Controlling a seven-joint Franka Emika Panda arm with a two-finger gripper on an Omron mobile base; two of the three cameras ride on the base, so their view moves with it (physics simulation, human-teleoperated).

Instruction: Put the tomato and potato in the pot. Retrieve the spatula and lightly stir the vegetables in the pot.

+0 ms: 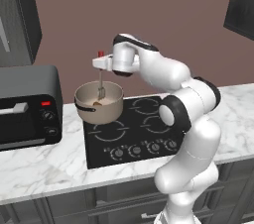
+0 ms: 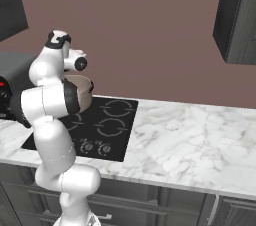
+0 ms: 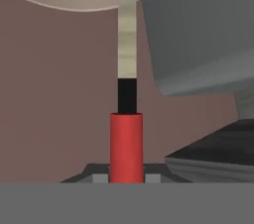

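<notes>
The pot is coloured beige, with a dark band below its rim. The spatula is given a red handle and a pale shaft. The countertop is patterned in white and grey marble. The stove is black.

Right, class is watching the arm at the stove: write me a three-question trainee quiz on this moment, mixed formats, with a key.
1. True or false: the gripper is shut on the spatula's red handle.
2. Multiple choice: where is the spatula's lower end? A) lying on the marble counter B) down inside the pot C) resting on the toaster oven
3. Fill in: the pot stands at the left side of the black ____.

Key
1. True; the hand view shows the red handle rising between the fingertips.
2. B; the shaft runs down from the gripper into the pot.
3. Cooktop, beside the toaster oven.
</notes>
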